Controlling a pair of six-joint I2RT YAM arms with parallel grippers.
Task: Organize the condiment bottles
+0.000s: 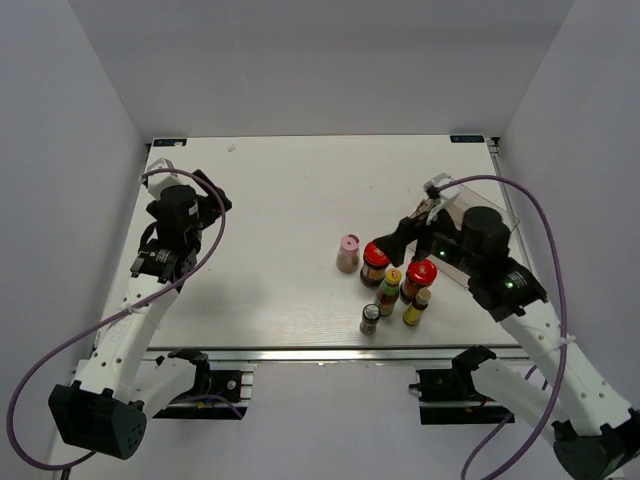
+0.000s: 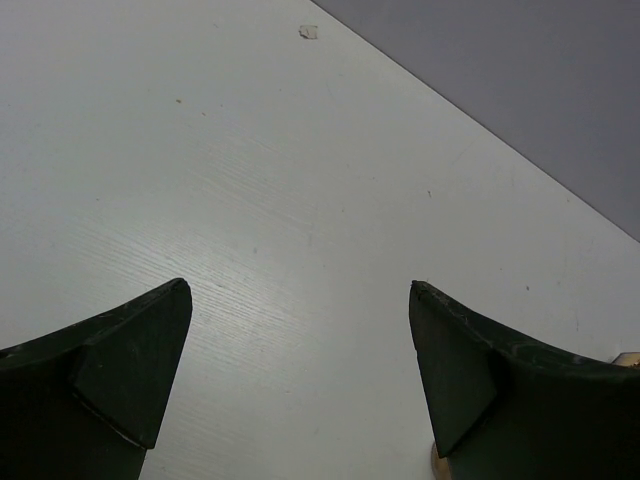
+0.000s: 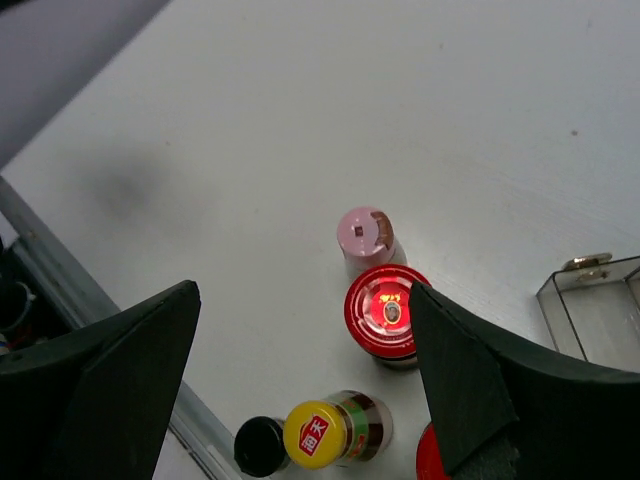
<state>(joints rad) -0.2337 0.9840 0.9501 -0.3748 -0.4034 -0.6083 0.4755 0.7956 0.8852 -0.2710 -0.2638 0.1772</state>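
The condiment bottles stand in a tight group at the front right of the table. They are a pink-capped shaker (image 1: 348,252), two red-lidded jars (image 1: 375,262) (image 1: 420,275), two yellow-capped bottles (image 1: 389,290) (image 1: 417,306) and a dark grey-capped shaker (image 1: 370,318). My right gripper (image 1: 412,216) is open and empty, hovering above and just behind the group. The right wrist view shows the gripper (image 3: 300,290) over the pink shaker (image 3: 365,235), one red jar (image 3: 385,310), one yellow-capped bottle (image 3: 320,432) and the dark shaker (image 3: 260,445). My left gripper (image 1: 213,197) (image 2: 300,285) is open and empty over bare table at the far left.
A clear plastic rack (image 1: 508,212) stands at the right, mostly under my right arm; its corner shows in the right wrist view (image 3: 595,300). A small scrap (image 1: 231,148) (image 2: 308,32) lies near the table's back edge. White walls enclose the table on three sides.
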